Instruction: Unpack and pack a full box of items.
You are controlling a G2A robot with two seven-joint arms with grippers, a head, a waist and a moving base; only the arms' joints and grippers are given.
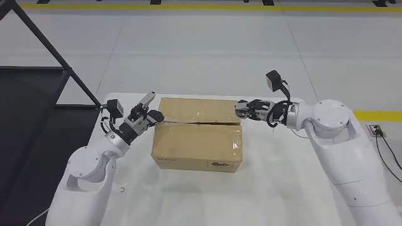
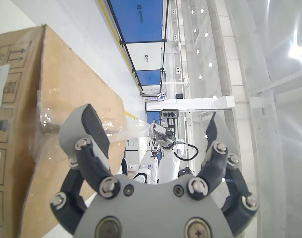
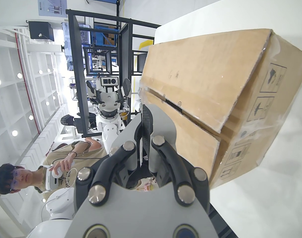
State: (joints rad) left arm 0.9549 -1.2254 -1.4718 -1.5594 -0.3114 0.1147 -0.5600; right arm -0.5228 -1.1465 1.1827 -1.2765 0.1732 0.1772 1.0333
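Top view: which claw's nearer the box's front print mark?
Right. The right claw, shut, sits at the box's right end, the mark's side; left claw, open, at the opposite end.

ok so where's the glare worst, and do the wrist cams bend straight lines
Left wrist view: ceiling lights throw long starburst flares, and loose clear tape on the cardboard box glints. Right wrist view: the white shelving bows visibly, so straight lines do bend. Top view: even light, a faint sheen on the box's taped top.

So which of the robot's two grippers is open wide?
The left gripper: it is spread wide beside one end of the cardboard box. The right gripper, at the other end, is pinched shut.
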